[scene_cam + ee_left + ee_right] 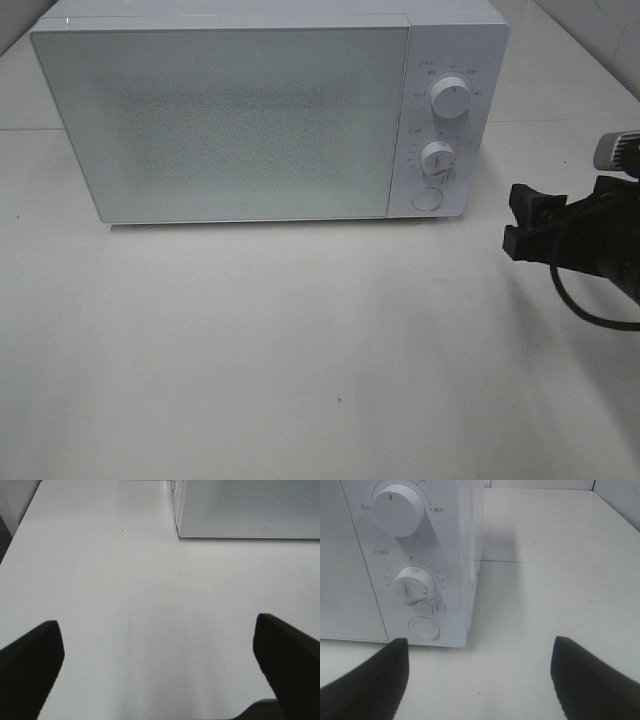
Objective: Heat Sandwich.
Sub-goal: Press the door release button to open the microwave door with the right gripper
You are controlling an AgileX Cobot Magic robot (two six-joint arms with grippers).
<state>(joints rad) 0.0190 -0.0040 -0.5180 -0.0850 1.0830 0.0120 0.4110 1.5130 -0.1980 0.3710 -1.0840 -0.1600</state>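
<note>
Microwave: You have a white, box-shaped microwave oven [240, 120] standing at the back of the white table [300, 350], with its front facing the high camera.
Door: Its wide, pale, speckled door [220, 120] sits shut and flush with the front, and you cannot see through it.
Controls: On the panel right of the door you have a large white upper knob [452, 100]. A smaller white lower knob [438, 157] sits beneath it, and a round white button [427, 198] sits at the bottom.
Right gripper: Your black right gripper [516, 215] hovers over the table just right of the oven, level with the button and not touching it. Its jaws are spread wide with nothing between them. In its wrist view they frame bare table and the oven's front right corner.
Left gripper: Your left gripper [160, 670] shows only in its own wrist view. It is spread wide and empty over bare table, with the oven's lower front corner ahead and well apart.
Cable: A black cable [590, 310] loops below the right arm.
Sandwich: You cannot tell where the sandwich is. None of the three views shows it, and the shut door hides the oven's inside.
</note>
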